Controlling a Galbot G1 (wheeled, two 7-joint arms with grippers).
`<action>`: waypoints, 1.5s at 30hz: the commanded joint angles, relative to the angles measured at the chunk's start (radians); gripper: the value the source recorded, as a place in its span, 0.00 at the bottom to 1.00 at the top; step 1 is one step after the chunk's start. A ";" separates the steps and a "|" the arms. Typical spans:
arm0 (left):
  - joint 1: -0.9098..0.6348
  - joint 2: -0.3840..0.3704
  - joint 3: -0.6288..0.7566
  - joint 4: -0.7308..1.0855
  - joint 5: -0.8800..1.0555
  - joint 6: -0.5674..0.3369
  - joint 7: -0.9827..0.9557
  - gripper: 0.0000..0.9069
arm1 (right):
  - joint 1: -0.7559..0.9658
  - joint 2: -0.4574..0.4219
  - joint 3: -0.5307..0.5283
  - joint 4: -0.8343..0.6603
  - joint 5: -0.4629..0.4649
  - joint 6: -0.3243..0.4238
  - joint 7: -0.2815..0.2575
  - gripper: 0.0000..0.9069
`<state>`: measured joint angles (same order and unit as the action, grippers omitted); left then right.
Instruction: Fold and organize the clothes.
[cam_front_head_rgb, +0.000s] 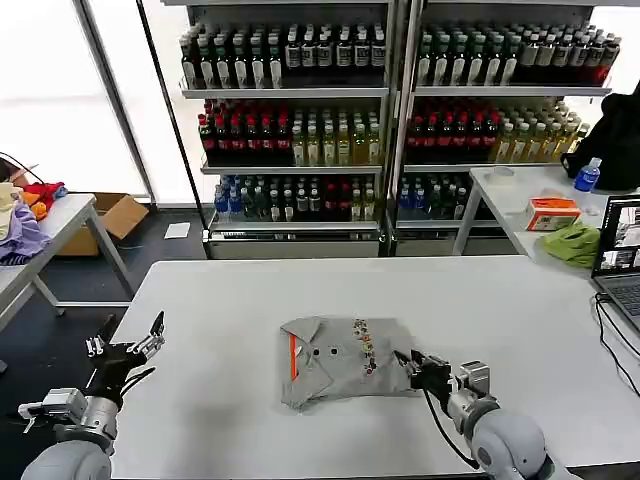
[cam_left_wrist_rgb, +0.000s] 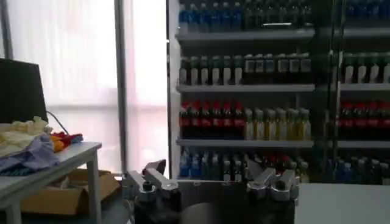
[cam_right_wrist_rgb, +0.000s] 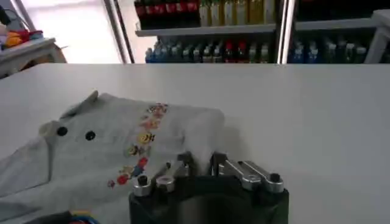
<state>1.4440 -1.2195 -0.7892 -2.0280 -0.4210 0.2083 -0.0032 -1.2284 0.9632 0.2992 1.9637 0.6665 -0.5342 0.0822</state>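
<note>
Right pincer (cam_front_head_rgb: 409, 362) lay low at the folded shirt's (cam_front_head_rgb: 340, 360) right edge, its metal fingers (cam_right_wrist_rgb: 177, 170) nearly together, nipping the soft cloth there. That grey shirt sat mid-desk (cam_front_head_rgb: 500, 300) as a rumpled rectangle, dark buttons, orange placket stripe and coloured print upward. Left pincer (cam_front_head_rgb: 128, 345) hovered spread wide over the desk's left edge

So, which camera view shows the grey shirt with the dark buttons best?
The head view: the whole folded shirt lies on the white table, orange stripe and chest print visible. The right wrist view shows the shirt close and cut off, with the right pincer at its edge. The left wrist view faces the shelves.
</note>
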 joint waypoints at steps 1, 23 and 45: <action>0.015 0.000 -0.010 -0.015 -0.021 0.002 0.001 1.00 | -0.050 -0.015 0.131 0.107 -0.058 0.028 0.027 1.00; 0.056 -0.027 -0.038 -0.046 -0.012 -0.002 0.025 1.00 | 0.495 0.271 -0.482 -0.326 -0.198 0.041 0.068 1.00; 0.059 -0.039 -0.028 -0.044 -0.011 -0.020 0.051 1.00 | 0.436 0.249 -0.444 -0.319 -0.318 0.039 0.109 1.00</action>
<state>1.5006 -1.2580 -0.8163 -2.0689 -0.4311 0.1898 0.0435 -0.8051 1.2034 -0.1392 1.6334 0.3674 -0.5124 0.1784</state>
